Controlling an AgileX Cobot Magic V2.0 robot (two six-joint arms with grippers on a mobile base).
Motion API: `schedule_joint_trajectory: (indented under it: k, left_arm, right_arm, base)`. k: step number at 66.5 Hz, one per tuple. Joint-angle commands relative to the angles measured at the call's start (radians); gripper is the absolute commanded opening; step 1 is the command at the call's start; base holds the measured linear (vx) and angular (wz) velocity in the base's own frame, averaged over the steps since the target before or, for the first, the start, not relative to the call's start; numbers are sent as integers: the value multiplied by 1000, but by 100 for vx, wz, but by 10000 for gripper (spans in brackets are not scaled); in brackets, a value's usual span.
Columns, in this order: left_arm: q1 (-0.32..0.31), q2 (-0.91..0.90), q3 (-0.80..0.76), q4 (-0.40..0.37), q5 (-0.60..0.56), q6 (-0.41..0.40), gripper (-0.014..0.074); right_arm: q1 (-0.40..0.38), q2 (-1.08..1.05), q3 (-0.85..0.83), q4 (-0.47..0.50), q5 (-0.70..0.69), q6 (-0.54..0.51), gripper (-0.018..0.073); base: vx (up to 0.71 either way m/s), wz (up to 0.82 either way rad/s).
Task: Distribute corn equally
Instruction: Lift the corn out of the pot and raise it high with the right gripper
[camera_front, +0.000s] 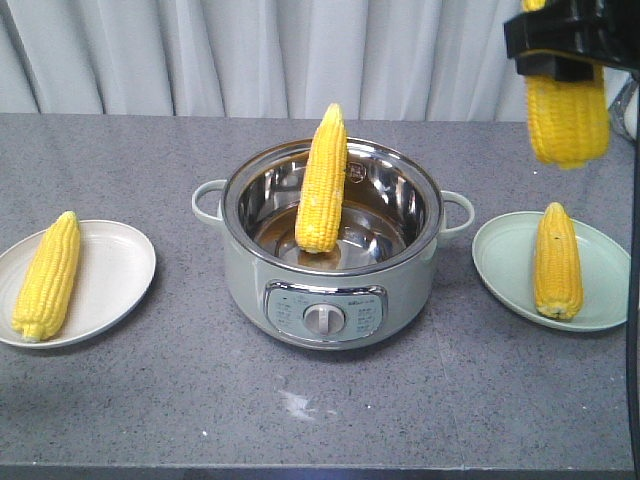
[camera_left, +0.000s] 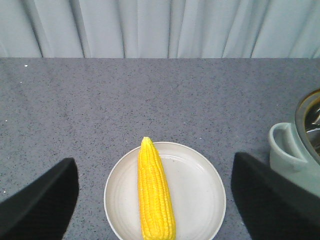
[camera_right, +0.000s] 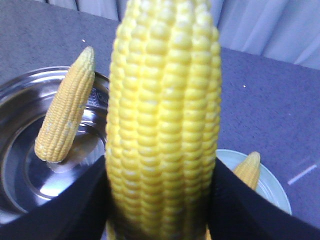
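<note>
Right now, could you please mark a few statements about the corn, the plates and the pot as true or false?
1. The right claw grips the raised cob. True.
2. The pot is empty. False: a leaning cob stands inside it.
3. The white plate holds two cobs. False: only the left cob lies on it.
4. The green plate holds just the right cob. True.
5. The left claw is shut on a cob. False: its fingers are wide apart above the white plate, gripping nothing.
</note>
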Motion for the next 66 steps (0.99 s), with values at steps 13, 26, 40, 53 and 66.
schedule_joint_trajectory:
  k: [13,26,40,53,66]
  left_arm:
    - [-2,-3,-23,5,-65,-10,586]
    - [-2,-3,-23,5,-62,-10,586]
    - [-2,-3,-23,5,-61,-10,586]
    - [-2,-3,-23,5,-57,-10,586]
    - [-2,-3,-23,5,-58,-10,586]
  right_arm:
    - [-6,-113,143,-141,-91,117,168]
    - [-6,-173,238,-207,-98,180,171]
    - [-6,-206,293,-251,-99,214,172]
    - [-6,-206,293,-253,-101,212,175]
    - [-6,-206,293,-253,-101,212,183]
  base:
    - [0,0]
    - [0,0]
    - [0,0]
    - [0,0]
    - [0,0]
